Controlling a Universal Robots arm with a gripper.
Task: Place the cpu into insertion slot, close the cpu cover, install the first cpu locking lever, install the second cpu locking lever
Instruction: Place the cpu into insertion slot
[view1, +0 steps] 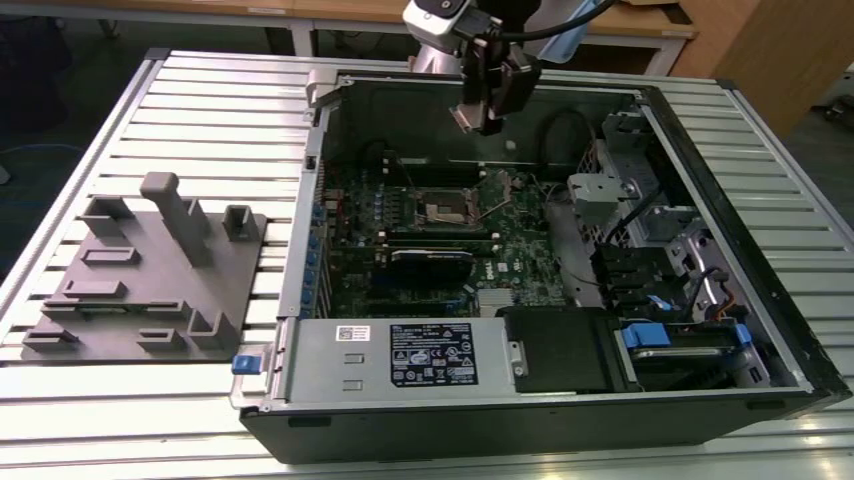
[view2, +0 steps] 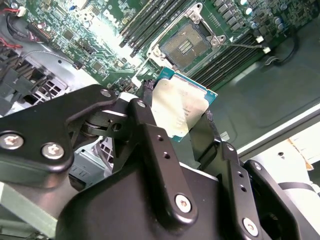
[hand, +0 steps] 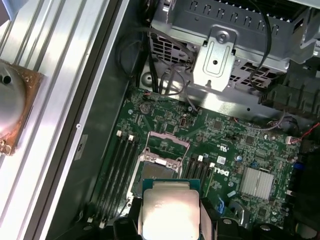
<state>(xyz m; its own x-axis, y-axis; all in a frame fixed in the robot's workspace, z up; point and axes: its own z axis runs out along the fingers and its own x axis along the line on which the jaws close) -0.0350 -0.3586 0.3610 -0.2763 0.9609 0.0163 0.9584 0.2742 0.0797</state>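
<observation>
Scanning from the exterior view's left, I find a grey fixture plate (view1: 140, 285) with upright pegs resting on the slatted metal table (view1: 200, 90). Toward the middle, an open computer case (view1: 534, 435) lies on its side with its green motherboard (view1: 527, 260) exposed. The insertion slot (view1: 451, 205) sits in the upper middle of that board, its dark centre bare and nothing seated in it. My gripper (view1: 483, 118) hangs high above the far side of the case.

Both wrist views show its black fingers (view2: 150, 135) clenched on the cpu (view2: 182, 107) by two opposite edges, silvery face toward the camera (a thin green rim shows around it). The chip is in the air, well apart from the socket below.

In the first wrist view, a pale frame plate that I take for the cpu cover (hand: 169, 144) seems tipped open beside the socket, though I cannot be sure. A thin wire lever (view2: 242, 46) juts away from the socket in the second wrist view.

At the exterior view's right stand metal drive cages (view1: 607, 190) and a blue tab (view1: 643, 335).

My reading: the chip is in hand over the case, but seating it, closing the cover and fastening both levers are not yet done.
</observation>
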